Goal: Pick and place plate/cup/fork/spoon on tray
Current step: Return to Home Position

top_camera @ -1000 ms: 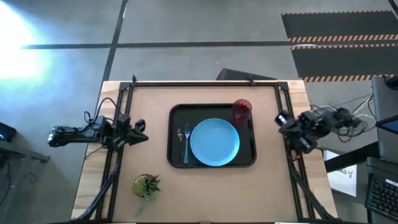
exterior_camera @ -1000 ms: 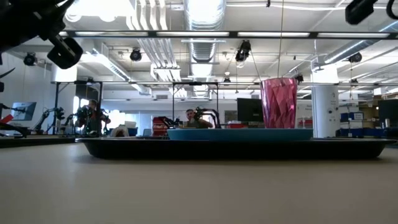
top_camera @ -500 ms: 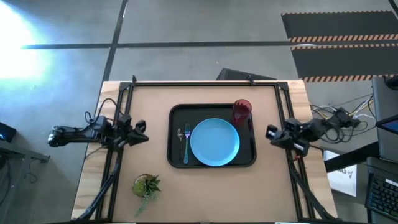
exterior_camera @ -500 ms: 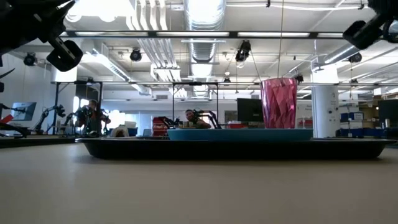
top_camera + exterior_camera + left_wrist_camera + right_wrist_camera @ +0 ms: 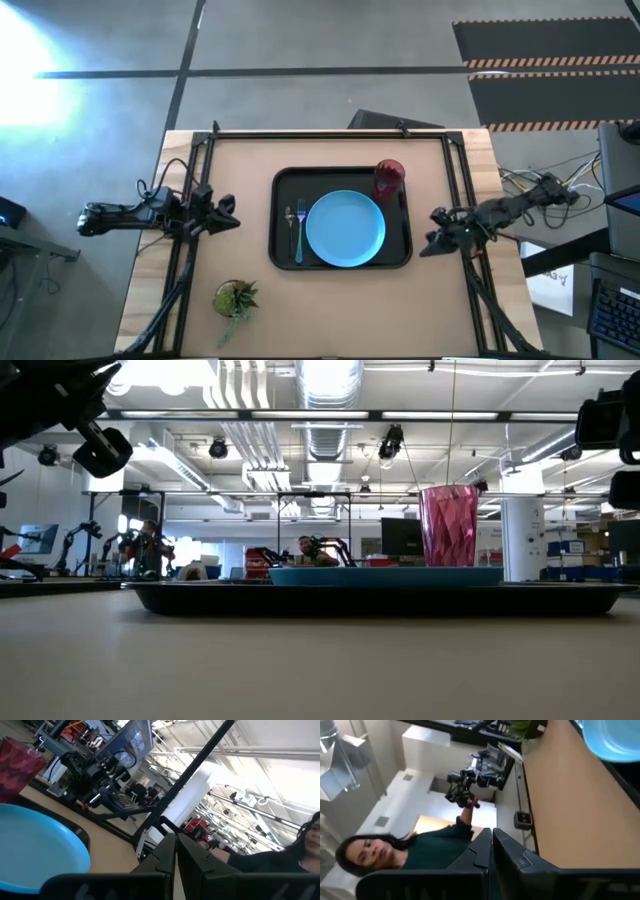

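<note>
On the bench the tray holds the plate, with fork and spoon beside it and the cup at a corner. A plant stands apart.

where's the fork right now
In the high view the fork lies on the black tray, in its left part, between the spoon and the blue plate.

Bright ceiling lights are shining over a grey floor crossed by striped mats.
</note>
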`<state>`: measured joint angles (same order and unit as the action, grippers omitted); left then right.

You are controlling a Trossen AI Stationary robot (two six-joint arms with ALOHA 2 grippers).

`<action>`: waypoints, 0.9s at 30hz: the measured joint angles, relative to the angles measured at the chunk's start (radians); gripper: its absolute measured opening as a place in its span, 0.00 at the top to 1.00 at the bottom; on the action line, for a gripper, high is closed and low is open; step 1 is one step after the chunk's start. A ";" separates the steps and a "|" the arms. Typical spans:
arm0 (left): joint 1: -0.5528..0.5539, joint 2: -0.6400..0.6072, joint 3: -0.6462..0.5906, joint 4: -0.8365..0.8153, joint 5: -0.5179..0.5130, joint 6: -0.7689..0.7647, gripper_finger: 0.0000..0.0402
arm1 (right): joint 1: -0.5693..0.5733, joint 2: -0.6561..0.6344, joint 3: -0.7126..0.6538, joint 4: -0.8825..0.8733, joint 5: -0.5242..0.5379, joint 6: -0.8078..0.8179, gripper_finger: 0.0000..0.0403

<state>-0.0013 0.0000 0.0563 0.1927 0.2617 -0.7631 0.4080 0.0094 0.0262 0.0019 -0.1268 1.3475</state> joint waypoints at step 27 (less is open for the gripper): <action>0.000 0.013 -0.048 -0.073 -0.030 -0.014 1.00 | 0.000 -0.009 0.236 -0.416 0.250 -0.294 0.98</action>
<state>-0.0013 0.0131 0.0082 0.1198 0.2317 -0.7769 0.4080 0.0000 0.2624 -0.4139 0.1232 1.0537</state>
